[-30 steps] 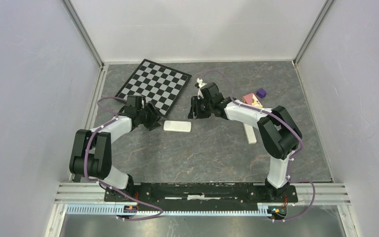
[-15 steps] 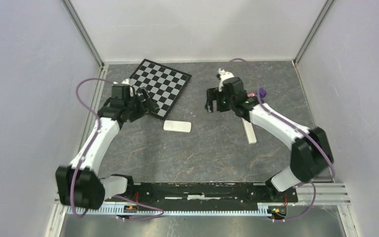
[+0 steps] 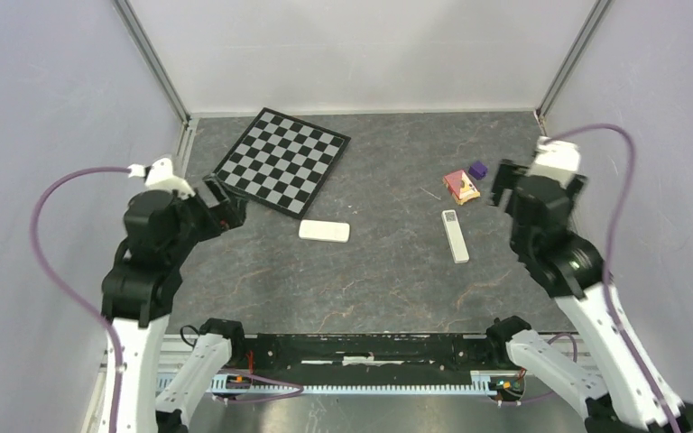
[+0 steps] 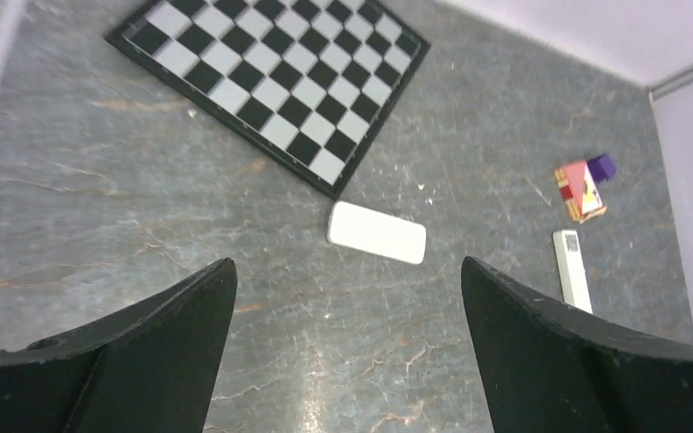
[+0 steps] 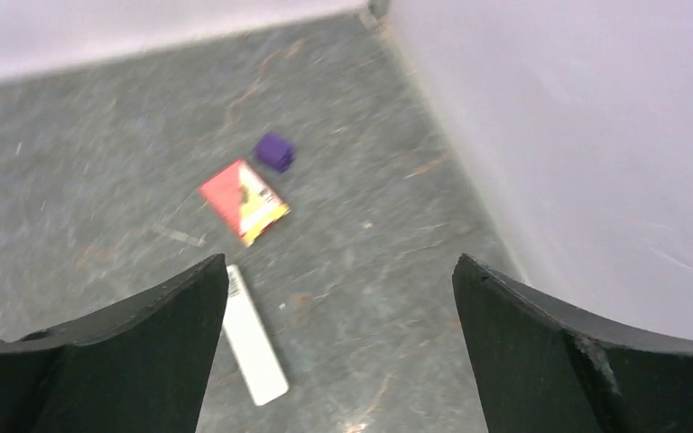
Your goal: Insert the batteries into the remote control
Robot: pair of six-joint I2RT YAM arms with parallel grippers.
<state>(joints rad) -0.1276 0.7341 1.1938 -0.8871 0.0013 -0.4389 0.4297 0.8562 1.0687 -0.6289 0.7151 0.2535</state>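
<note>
1. Left gripper (image 4: 346, 271): jaws wide, empty.
2. Right gripper (image 5: 338, 263): jaws wide, empty.
3. White rounded plastic block (image 3: 324, 231) lies flat on grey marbled table (image 3: 370, 289), well apart from both grippers, nearer the left.

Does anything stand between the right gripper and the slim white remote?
Nothing visible does. Bare table lies between the open right gripper and the slim white remote; the red packet and purple cube sit farther back, aside.

A lab test cell: plain white walls (image 3: 361, 54), aluminium framing (image 3: 151, 59).
</note>
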